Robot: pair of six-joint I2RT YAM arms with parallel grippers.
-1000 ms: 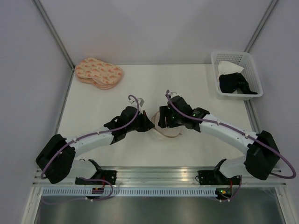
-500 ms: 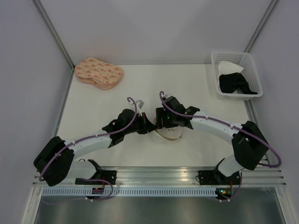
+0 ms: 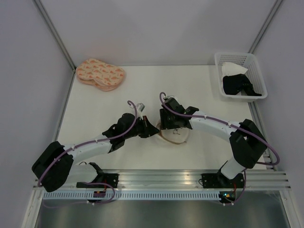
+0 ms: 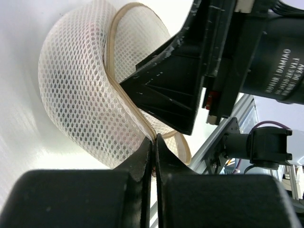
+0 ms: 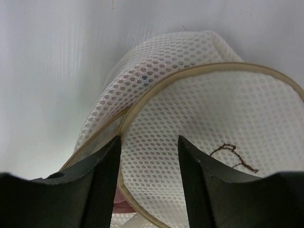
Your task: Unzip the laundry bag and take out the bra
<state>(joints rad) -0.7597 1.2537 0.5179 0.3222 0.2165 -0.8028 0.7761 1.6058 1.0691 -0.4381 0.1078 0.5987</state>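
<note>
The laundry bag (image 3: pixel 175 137) is a white mesh pouch lying mid-table between both grippers. My left gripper (image 3: pixel 153 130) is at its left side. In the left wrist view its jaws (image 4: pixel 154 138) are shut on the bag's beige zipper line, and the mesh (image 4: pixel 80 90) bulges beyond. My right gripper (image 3: pixel 172 125) sits on top of the bag. In the right wrist view it (image 5: pixel 149 159) is open, its fingers (image 5: pixel 102 180) straddling the round face (image 5: pixel 204 114) with the dark drawing. The pink bra (image 5: pixel 124 207) shows through the opening and the mesh.
Peach patterned pads (image 3: pixel 100 74) lie at the back left. A white lattice basket (image 3: pixel 259 76) at the back right holds a black garment (image 3: pixel 240 85) and a white cloth (image 3: pixel 233 69). A metal rail (image 3: pixel 161 178) runs along the near edge.
My right gripper has moved down onto the bag. My left gripper has shifted slightly nearer with the zipper. More of the bag now shows below the right gripper.
</note>
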